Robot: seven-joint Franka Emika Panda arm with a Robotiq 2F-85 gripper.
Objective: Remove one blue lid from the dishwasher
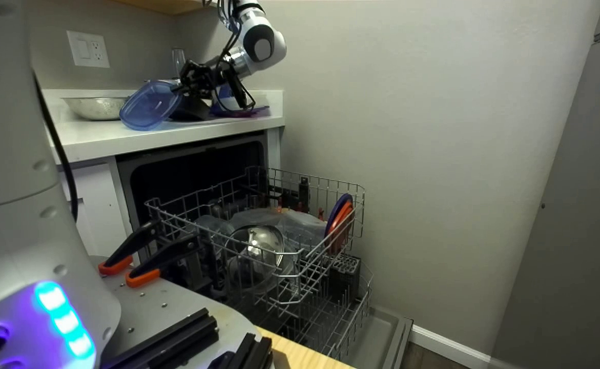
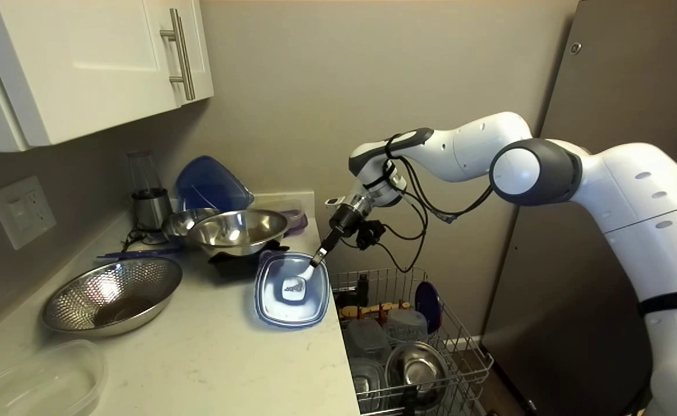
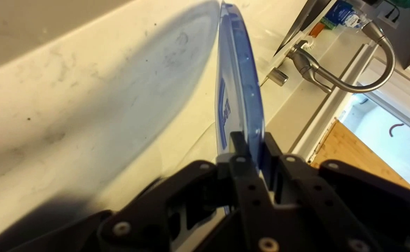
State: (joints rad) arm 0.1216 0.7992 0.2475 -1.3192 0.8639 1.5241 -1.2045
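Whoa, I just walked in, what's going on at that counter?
A robot arm is holding a blue lid by its rim, pinched in its gripper. The lid is tilted over the white counter; whether it touches the surface, I can't tell. Below, the dishwasher stands open with its upper rack pulled out, a metal bowl and clear plastic containers inside. So this lid is out of the dishwasher but not yet let go.

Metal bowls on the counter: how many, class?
3, in an exterior view: a patterned bowl nearest, a large bowl beyond it, a small bowl partly behind that. Others may be hidden.
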